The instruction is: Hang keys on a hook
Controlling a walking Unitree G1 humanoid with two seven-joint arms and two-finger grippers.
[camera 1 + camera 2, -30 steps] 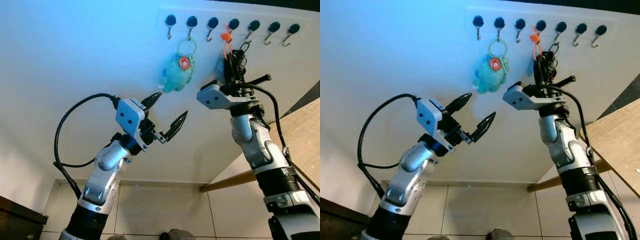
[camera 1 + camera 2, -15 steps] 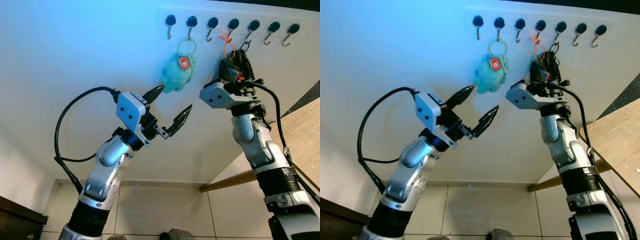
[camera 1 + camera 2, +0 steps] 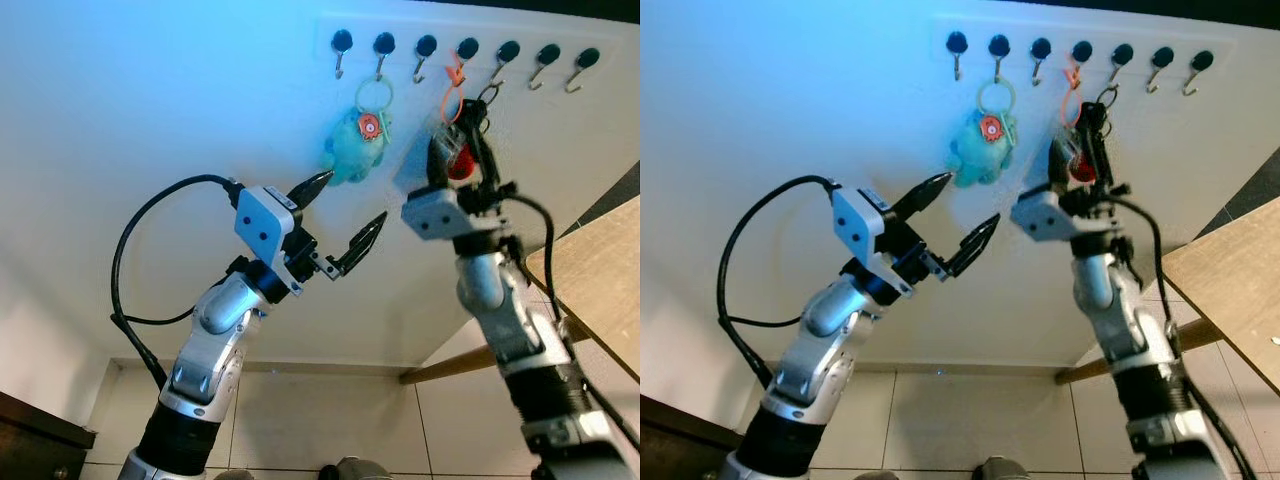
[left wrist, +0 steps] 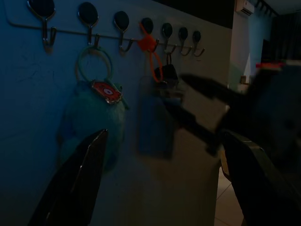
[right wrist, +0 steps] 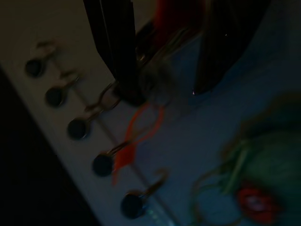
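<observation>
Your right end effector [image 3: 458, 150] is open around the dark key bunch with orange loop [image 3: 452, 88], now close to the black wall hooks [image 3: 467, 48]. Your left end effector [image 3: 347, 218] is hovering open, unchanged.

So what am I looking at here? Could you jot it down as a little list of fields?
place: white wall with a hook rail of seven hooks
already hanging: teal plush keychain on the second hook from the left
right gripper: near the rail, open around the keys
orange loop: caught on the fourth hook
left gripper: open, held below the plush, holding nothing
stage: keys at the hook, already let go
</observation>
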